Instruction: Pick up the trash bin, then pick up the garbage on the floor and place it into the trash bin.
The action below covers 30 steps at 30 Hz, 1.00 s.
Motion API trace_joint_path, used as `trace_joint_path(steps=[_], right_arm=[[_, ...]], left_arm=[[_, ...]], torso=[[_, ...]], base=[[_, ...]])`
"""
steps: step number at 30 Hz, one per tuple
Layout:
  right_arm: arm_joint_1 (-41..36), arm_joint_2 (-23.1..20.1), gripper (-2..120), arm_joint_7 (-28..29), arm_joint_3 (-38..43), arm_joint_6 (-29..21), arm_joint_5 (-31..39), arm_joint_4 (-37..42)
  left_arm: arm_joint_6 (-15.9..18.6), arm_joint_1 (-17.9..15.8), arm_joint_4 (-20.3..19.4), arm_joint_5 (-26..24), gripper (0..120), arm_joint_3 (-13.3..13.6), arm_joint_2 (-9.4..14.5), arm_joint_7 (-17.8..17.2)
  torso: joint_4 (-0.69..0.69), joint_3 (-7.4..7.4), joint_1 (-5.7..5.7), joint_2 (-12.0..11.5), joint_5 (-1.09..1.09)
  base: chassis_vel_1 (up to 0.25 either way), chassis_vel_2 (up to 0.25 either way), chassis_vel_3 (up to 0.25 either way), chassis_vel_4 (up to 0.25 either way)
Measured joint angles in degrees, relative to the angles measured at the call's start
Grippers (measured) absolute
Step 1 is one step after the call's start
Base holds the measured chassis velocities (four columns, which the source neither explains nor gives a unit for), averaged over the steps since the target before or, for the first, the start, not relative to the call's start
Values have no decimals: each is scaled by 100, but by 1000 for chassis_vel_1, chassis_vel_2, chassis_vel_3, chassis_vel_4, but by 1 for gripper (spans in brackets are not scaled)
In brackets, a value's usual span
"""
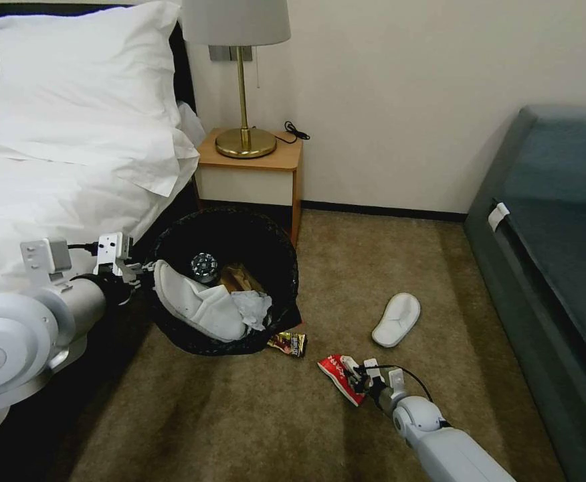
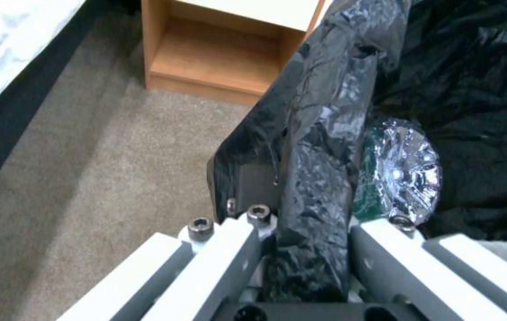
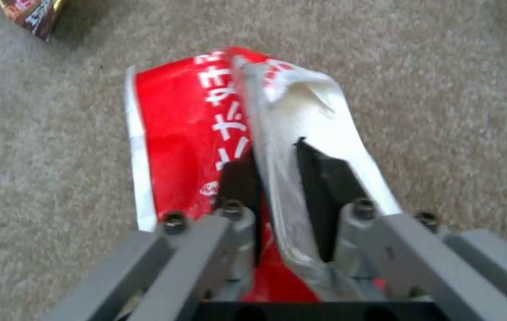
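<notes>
The trash bin, lined with a black bag, tilts beside the bed, and my left gripper is shut on its left rim. The left wrist view shows that gripper pinching the bagged rim. Inside the bin lie a white slipper, a tissue and a can with its silver end up. On the floor, my right gripper is closing on a red wrapper; its fold sits between the fingers. A gold and red wrapper and a second white slipper lie loose on the carpet.
A bed with white linen fills the left. A wooden nightstand carrying a brass lamp stands against the wall behind the bin. A dark blue-grey sofa runs along the right. Open carpet lies between bin and sofa.
</notes>
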Motion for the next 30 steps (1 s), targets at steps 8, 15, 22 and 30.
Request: trace_joint_path(steps=[8,15,22,30], right_arm=[[53,-37,0,39,26,69,14,40],[-34,-383,0,14,281,185,78,779],[-193,-890,0,331,604,78,403,2052],[59,-1370,0,580,1026,-311,1206,3949]], left_arm=[[0,-5,12,30,1,23,-34,8],[0,-6,15,38,1,43,-46,4],[0,18,-20,26,1,39,-41,-31],[0,92,-60,34,1,97,-30,-71]], torso=[[0,0,0,0,1],[0,0,0,0,0],[0,0,0,0,0],[0,0,0,0,-1]], base=[[0,0,0,0],[0,0,0,0],[0,0,0,0],[0,0,0,0]])
